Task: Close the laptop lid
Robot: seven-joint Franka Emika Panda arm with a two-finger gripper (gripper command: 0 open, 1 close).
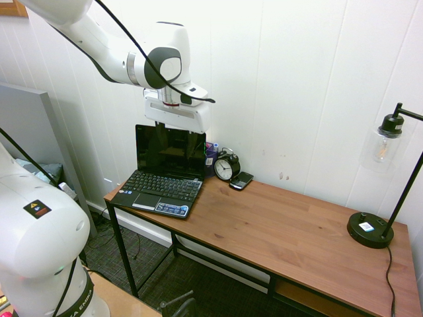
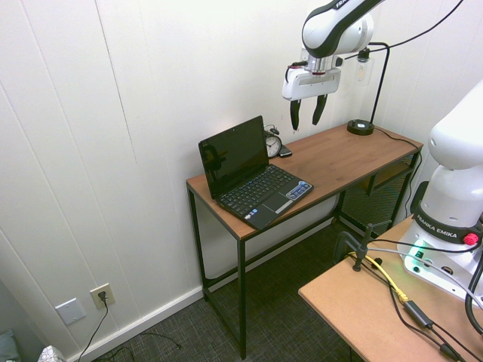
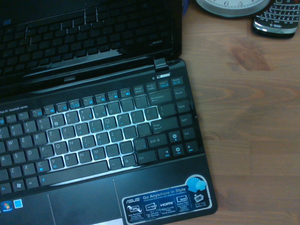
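Netbook, lid raised; claw empty, spread wide.
Second exterior view: gripper (image 2: 306, 127) at two o'clock from the laptop lid (image 2: 235, 157), fingers aimed at six; first exterior view: netbook base (image 1: 162, 191) near the desk's (image 1: 284, 228) front edge, bare wood toward four; purple holder (image 1: 211, 158) at two, contents too small to name; alarm clock (image 1: 227, 165) just beside it.
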